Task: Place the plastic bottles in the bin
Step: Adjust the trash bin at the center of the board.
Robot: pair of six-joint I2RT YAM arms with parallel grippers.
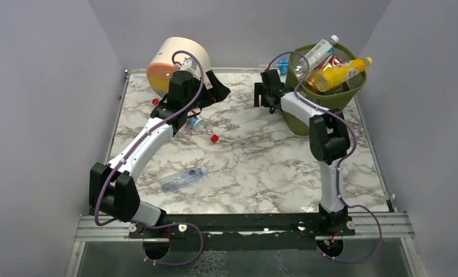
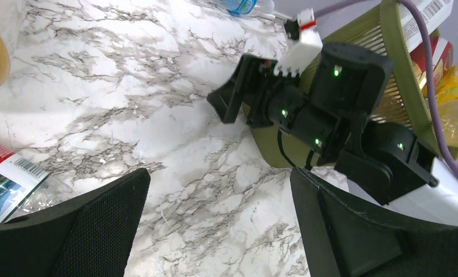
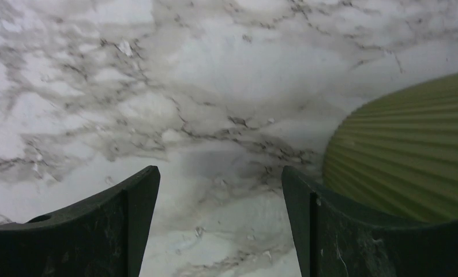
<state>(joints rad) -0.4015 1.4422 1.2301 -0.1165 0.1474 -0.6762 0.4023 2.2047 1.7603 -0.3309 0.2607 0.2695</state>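
Top external: both jaws gape empty; clear plastic bottle (image 1: 182, 178) near tabletop's (image 1: 261, 173) front edge looks light, crushable; I'd pinch mid-body.

Bottles (image 1: 337, 74) stick up out of the bin (image 1: 300, 118). Far left of the bin stands the round box (image 1: 177, 57); nearer and left, a lone bottle (image 1: 182, 178) lies on the table (image 1: 261, 167).

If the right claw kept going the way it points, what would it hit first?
Most likely the bare table: the right gripper shows only marble between its open fingers. The bin stands just to one side, though depth is hard to judge.
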